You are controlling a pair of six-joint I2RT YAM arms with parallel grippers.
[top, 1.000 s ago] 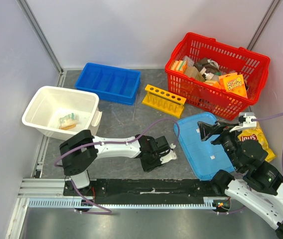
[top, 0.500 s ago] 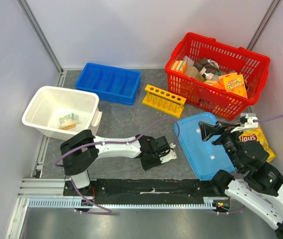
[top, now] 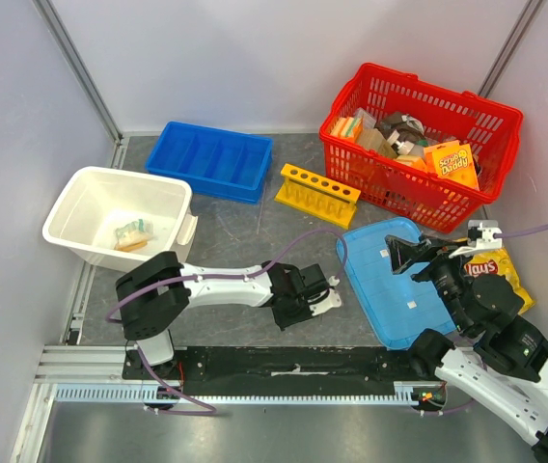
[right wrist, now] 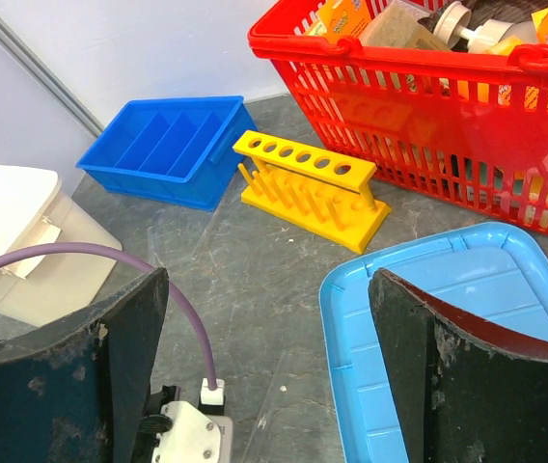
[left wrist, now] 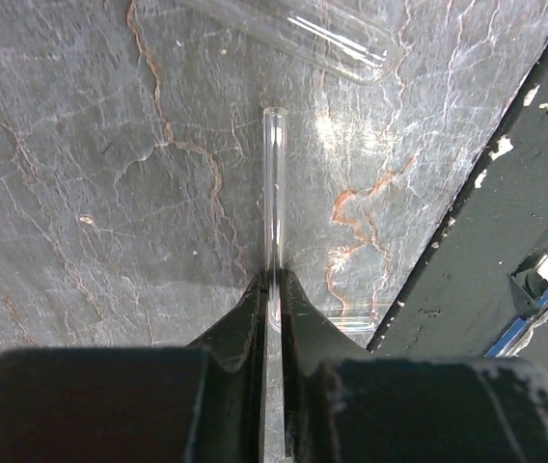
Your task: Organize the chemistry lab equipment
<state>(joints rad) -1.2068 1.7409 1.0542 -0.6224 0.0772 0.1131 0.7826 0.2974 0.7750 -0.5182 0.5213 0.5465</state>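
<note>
Your thin clear tube (left wrist: 274,193) lies flat on the bench (left wrist: 110,193), its near end pinched between the nearly shut jaws of the left pincer (left wrist: 274,299), set low to lift it. A second tube (left wrist: 313,34) lies just ahead. The yellow test-tube rack (top: 317,196) stands well beyond. Your right pincer (right wrist: 266,280) hangs wide open, holding nothing.

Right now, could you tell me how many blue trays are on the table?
2: a dark blue divided tray at the back left, and a light blue tray at the front right.
</note>
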